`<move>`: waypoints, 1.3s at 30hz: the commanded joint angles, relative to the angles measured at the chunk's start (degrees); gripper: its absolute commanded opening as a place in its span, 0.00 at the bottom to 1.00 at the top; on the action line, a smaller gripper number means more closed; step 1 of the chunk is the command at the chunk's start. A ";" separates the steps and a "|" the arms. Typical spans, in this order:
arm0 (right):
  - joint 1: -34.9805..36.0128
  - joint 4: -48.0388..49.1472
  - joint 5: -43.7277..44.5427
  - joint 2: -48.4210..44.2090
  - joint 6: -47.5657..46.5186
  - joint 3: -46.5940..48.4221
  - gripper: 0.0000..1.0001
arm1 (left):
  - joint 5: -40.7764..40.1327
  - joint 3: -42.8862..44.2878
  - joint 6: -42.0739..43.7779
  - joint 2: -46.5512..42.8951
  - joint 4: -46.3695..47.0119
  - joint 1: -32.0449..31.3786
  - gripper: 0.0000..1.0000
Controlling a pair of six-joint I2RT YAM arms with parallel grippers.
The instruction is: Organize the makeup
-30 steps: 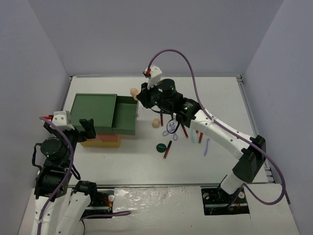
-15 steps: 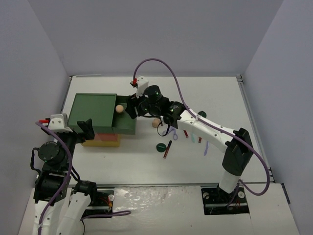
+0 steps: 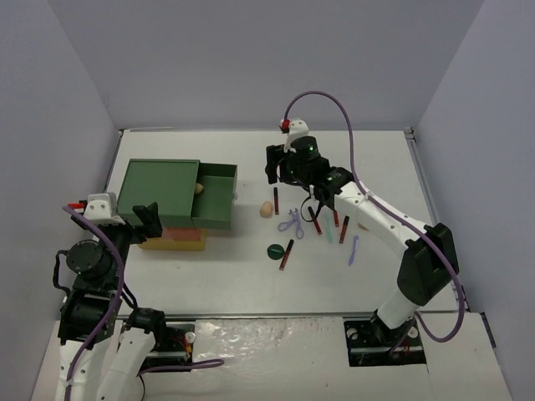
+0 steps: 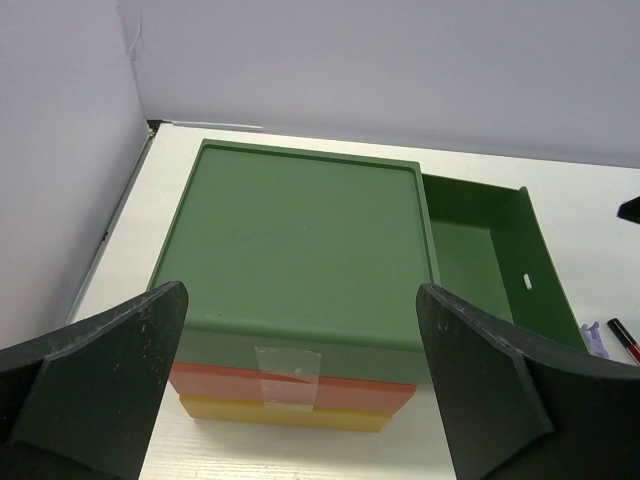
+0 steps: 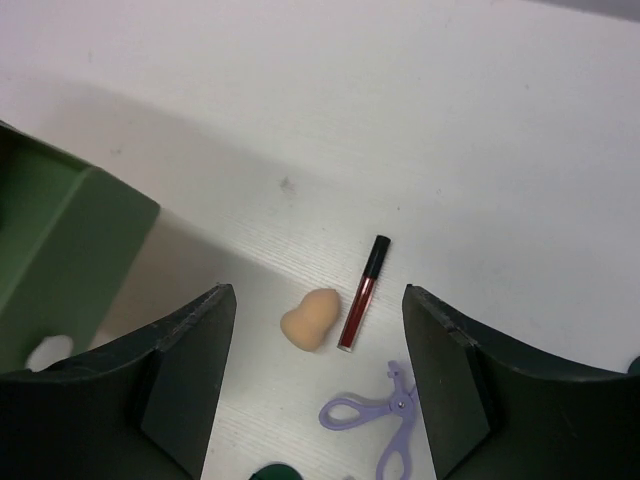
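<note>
The makeup lies scattered on the white table right of the drawer box. A peach sponge [image 3: 267, 209] rests beside a dark-red stick [image 3: 277, 200]. Near them are a lavender scissor-like tool [image 3: 291, 222], a dark green disc [image 3: 275, 251], more dark-red sticks [image 3: 287, 254] and a lavender stick [image 3: 354, 249]. Another peach sponge [image 3: 199, 189] sits in the open green drawer [image 3: 219, 203]. My right gripper [image 5: 318, 295] hangs open and empty above the sponge [image 5: 308, 320] and stick [image 5: 362, 293]. My left gripper [image 4: 300, 290] stands wide open, facing the box's near side.
The green-red-yellow drawer box [image 4: 300, 240] stands at the table's left, its top drawer pulled out to the right. Grey walls close in the table on three sides. The right arm [image 3: 376, 221] stretches over the sticks at the right.
My right gripper carried a peach sponge to the drawer and let it go there. It then swung back right, open, to above the sponge on the table. The left arm stayed put.
</note>
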 commanded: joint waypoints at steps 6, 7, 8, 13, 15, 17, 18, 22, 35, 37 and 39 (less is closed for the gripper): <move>1.25 3.49 -4.98 12.25 3.14 3.09 0.63 | -0.36 0.40 0.38 1.52 4.24 -0.21 0.97; 1.36 3.61 -4.86 13.41 3.34 3.40 0.63 | -0.31 0.37 0.38 1.52 4.21 -0.21 0.97; 1.41 3.74 -4.64 14.60 3.69 3.58 0.63 | -0.31 0.37 0.38 1.52 4.21 -0.21 0.97; 2.21 4.78 -4.41 19.38 4.61 3.61 0.60 | -0.32 0.37 0.38 1.52 4.21 -0.29 0.97; 2.37 5.21 -4.47 20.60 4.96 3.40 0.58 | -0.24 0.44 0.38 1.52 4.21 -0.23 0.97; 2.40 5.50 -4.38 21.69 5.12 3.23 0.53 | -0.23 0.40 0.38 1.58 4.21 -0.21 0.97; 2.39 5.60 -4.31 22.13 5.12 3.14 0.50 | -0.21 0.37 0.38 1.62 4.21 -0.22 0.97; 2.32 5.76 -3.74 22.27 4.81 2.75 0.30 | -0.14 0.37 0.38 1.61 4.13 -0.21 0.97; 3.28 4.12 0.38 3.29 1.11 0.69 0.00 | -0.05 0.28 0.40 1.69 4.21 -0.27 0.97; 4.54 3.57 0.66 -0.60 0.45 2.36 0.00 | -0.06 0.27 0.38 1.69 4.15 -0.21 0.97; 6.40 3.57 1.07 -2.96 -0.70 4.64 0.00 | -0.16 0.19 0.41 1.72 4.30 -0.21 0.97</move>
